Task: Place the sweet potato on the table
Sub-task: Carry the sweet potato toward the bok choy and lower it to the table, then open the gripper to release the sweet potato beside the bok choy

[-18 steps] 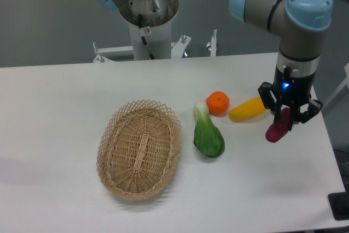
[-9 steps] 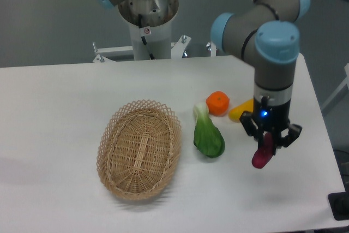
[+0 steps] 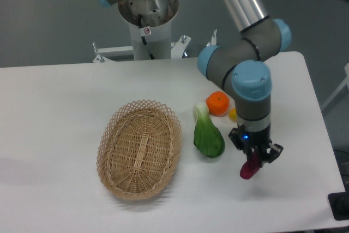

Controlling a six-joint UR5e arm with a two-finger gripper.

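Observation:
The magenta-purple sweet potato point(image 3: 250, 168) hangs end-down from my gripper point(image 3: 254, 157), whose fingers are shut on its upper part. It sits low over the white table point(image 3: 60, 102), right of the bok choy; I cannot tell whether its lower end touches the surface. The arm comes down from the upper middle and hides most of the yellow vegetable.
An oval wicker basket point(image 3: 139, 149) lies left of centre. A green bok choy point(image 3: 208, 135) lies between basket and gripper. A round orange fruit point(image 3: 218, 102) sits behind it, with a sliver of yellow vegetable point(image 3: 233, 114) showing beside the arm. The table's right edge is close by.
The gripper has carried the sweet potato left and toward the front edge, from beside the yellow vegetable to a spot right of the bok choy, and lower.

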